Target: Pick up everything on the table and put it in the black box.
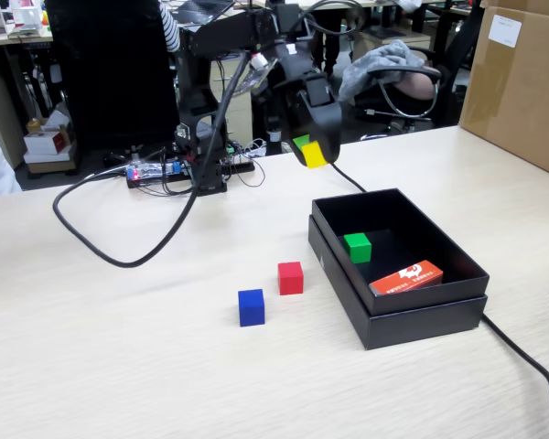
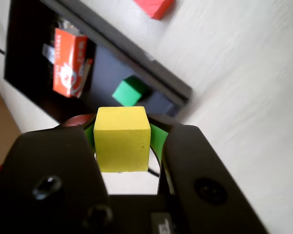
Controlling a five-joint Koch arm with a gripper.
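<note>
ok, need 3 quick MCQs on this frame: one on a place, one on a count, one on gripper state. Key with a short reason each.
1. Where is the green cube?
A. Inside the black box
B. On the table beside the blue cube
C. In the gripper

2. How many cubes lie on the table outside the box?
A. One
B. Two
C. Three

3. What state is the gripper in?
A. Open and empty
B. Shut on the red cube
C. Shut on the yellow cube

Key:
1 A: the green cube sits on the floor of the black box, near the orange-red card pack.
2 B: only the blue cube and red cube rest on the table.
3 C: the gripper clamps the yellow cube in the air.
</note>
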